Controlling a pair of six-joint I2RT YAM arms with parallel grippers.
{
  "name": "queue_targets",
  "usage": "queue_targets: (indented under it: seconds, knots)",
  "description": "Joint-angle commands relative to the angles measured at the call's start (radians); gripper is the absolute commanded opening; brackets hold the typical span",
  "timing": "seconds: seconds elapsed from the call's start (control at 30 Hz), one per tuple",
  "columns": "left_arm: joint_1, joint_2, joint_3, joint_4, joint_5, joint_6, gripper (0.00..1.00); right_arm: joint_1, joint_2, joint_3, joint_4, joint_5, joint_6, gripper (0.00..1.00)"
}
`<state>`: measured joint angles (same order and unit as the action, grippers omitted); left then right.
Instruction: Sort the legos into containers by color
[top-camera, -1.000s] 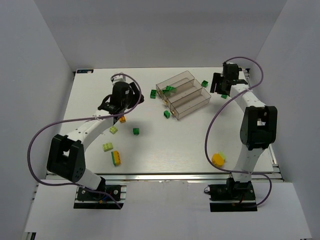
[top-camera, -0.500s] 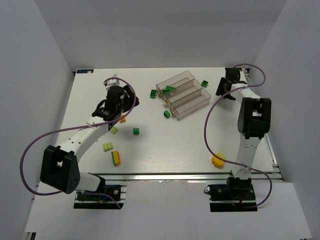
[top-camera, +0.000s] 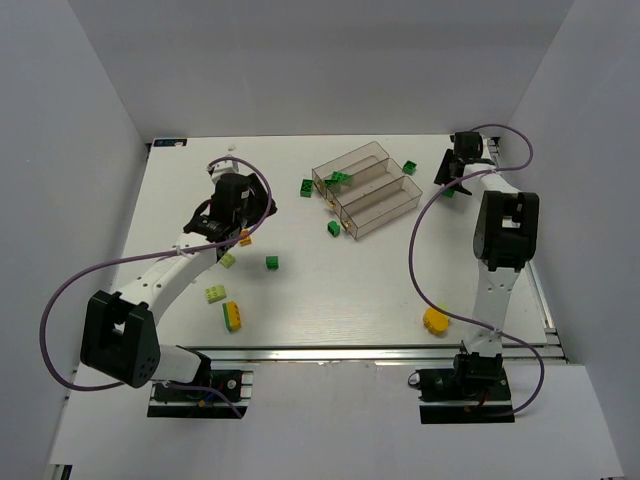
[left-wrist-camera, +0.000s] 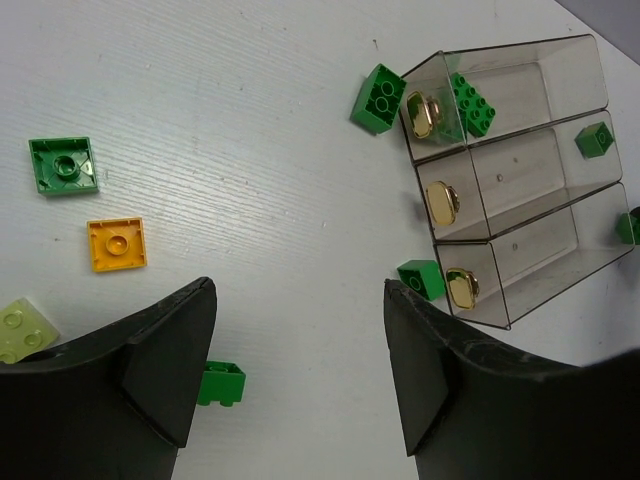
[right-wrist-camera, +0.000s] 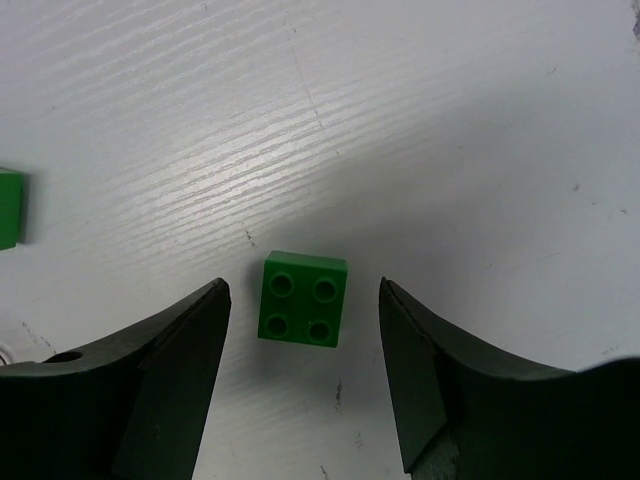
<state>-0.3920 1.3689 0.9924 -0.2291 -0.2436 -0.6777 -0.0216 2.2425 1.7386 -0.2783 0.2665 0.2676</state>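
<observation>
White table (top-camera: 350, 290): right claw (right-wrist-camera: 303, 292) open astride green lego (right-wrist-camera: 303, 299), not touching.

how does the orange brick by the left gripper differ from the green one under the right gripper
Colour: orange brick versus green brick. Pose: the orange one lies hollow side up, the green one studs up. Place: the green one sits between the open right gripper's fingers; the orange one lies outside the left gripper's. Both are square, ungripped.
</observation>
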Motion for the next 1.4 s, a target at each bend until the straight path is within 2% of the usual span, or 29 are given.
queue_targets:
  seconds: [0.0, 0.23, 0.3, 0.33, 0.43, 0.5, 0.53, 0.63, 0.7, 0.83, 0.87, 1.03, 1.17, 1.27, 1.37]
  knots:
    - [0.004, -0.014, 0.041, -0.009, -0.011, 0.003, 0.77, -0.006, 0.026, 0.030, 0.025, -0.010, 0.022, 0.66]
    - [0.004, -0.002, 0.049, -0.006, -0.002, 0.004, 0.78, -0.008, 0.026, 0.019, 0.025, -0.033, 0.022, 0.59]
    - [0.004, -0.002, 0.048, -0.004, -0.002, 0.006, 0.78, -0.008, 0.022, 0.016, 0.025, -0.035, 0.018, 0.51]
    - [0.004, -0.002, 0.046, -0.004, -0.003, 0.006, 0.78, -0.008, 0.022, 0.015, 0.027, -0.038, 0.016, 0.51]
    - [0.004, -0.010, 0.043, -0.006, -0.006, 0.009, 0.78, -0.008, 0.014, 0.013, 0.030, -0.039, 0.004, 0.41]
    - [0.004, -0.013, 0.040, -0.006, -0.008, 0.009, 0.78, -0.006, 0.000, 0.013, 0.033, -0.044, -0.005, 0.32]
    - [0.004, -0.014, 0.035, -0.003, -0.008, 0.009, 0.78, -0.008, -0.004, 0.015, 0.034, -0.046, -0.016, 0.22]
    - [0.004, -0.019, 0.026, 0.004, -0.005, 0.007, 0.78, -0.006, -0.043, 0.022, 0.042, -0.075, -0.034, 0.06]
    - [0.004, -0.019, 0.025, 0.008, -0.003, 0.009, 0.78, -0.003, -0.058, 0.033, 0.048, -0.114, -0.048, 0.00]
    - [0.004, -0.019, 0.023, 0.011, -0.002, 0.017, 0.78, 0.006, -0.121, 0.033, 0.097, -0.225, -0.079, 0.00]
    - [0.004, -0.021, 0.025, 0.010, -0.003, 0.018, 0.78, 0.008, -0.132, 0.032, 0.108, -0.312, -0.088, 0.00]
    - [0.004, -0.034, 0.009, 0.011, -0.006, 0.023, 0.78, 0.020, -0.195, -0.001, 0.192, -0.538, -0.165, 0.00]
    - [0.004, -0.048, -0.009, 0.017, -0.003, 0.023, 0.79, 0.081, -0.179, 0.042, 0.183, -0.769, -0.237, 0.00]
    - [0.004, -0.053, -0.017, 0.014, 0.003, 0.023, 0.79, 0.117, -0.150, 0.082, 0.171, -0.883, -0.265, 0.00]
    - [0.004, -0.060, -0.023, 0.014, 0.001, 0.023, 0.79, 0.167, -0.123, 0.104, 0.176, -0.894, -0.310, 0.00]
